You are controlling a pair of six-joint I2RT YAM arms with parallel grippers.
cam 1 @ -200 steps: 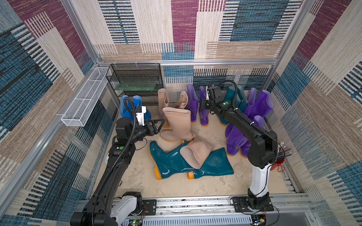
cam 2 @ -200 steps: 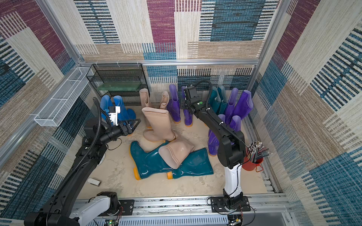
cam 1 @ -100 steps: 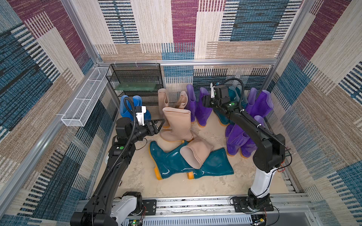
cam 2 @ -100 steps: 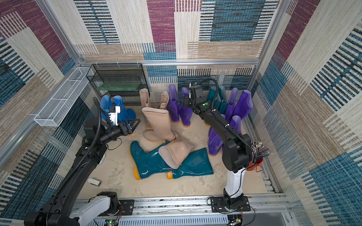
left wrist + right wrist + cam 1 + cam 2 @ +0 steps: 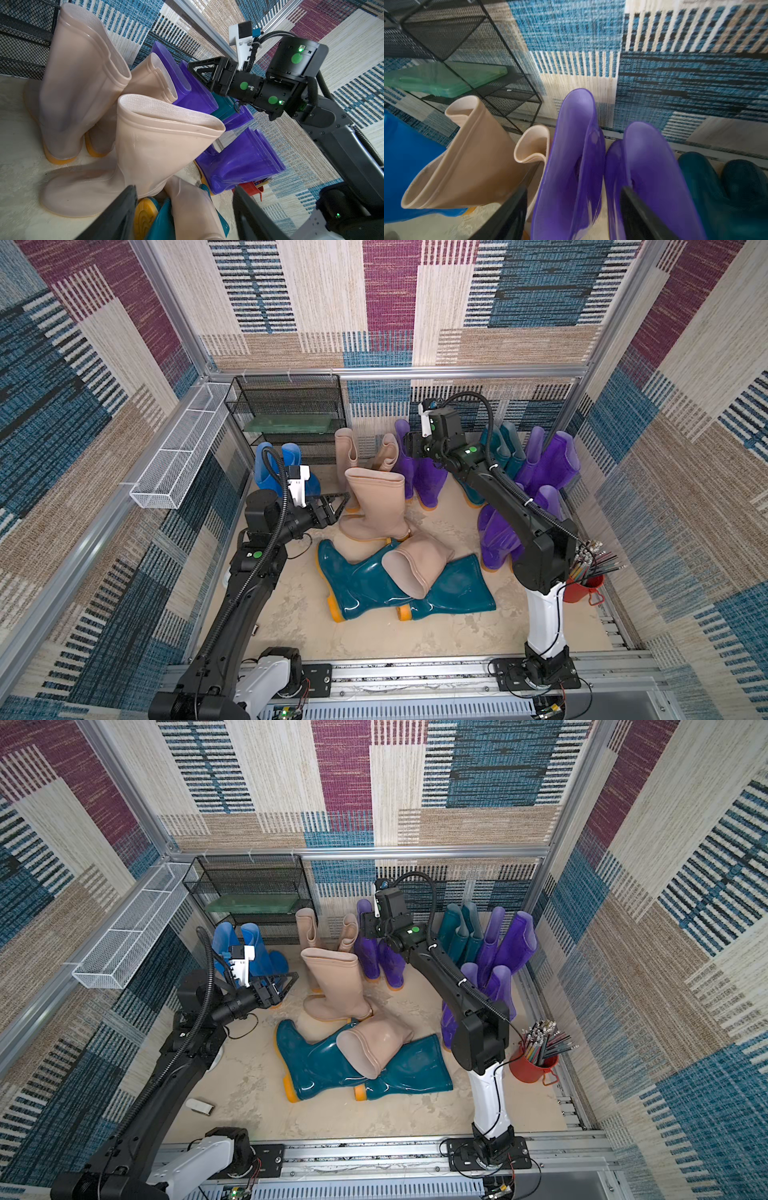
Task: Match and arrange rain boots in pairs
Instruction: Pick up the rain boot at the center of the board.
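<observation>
Rain boots [image 5: 374,506]: tall, glossy rubber

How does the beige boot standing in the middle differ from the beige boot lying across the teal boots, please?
The standing beige boot is upright, opening upward; the lying beige boot is on its side, opening sideways. The standing beige boot rests on the floor, the lying beige boot on the teal boots. Both are beige-pink.

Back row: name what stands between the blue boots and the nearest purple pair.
Two upright beige boots, seen in both top views and the right wrist view.
</observation>
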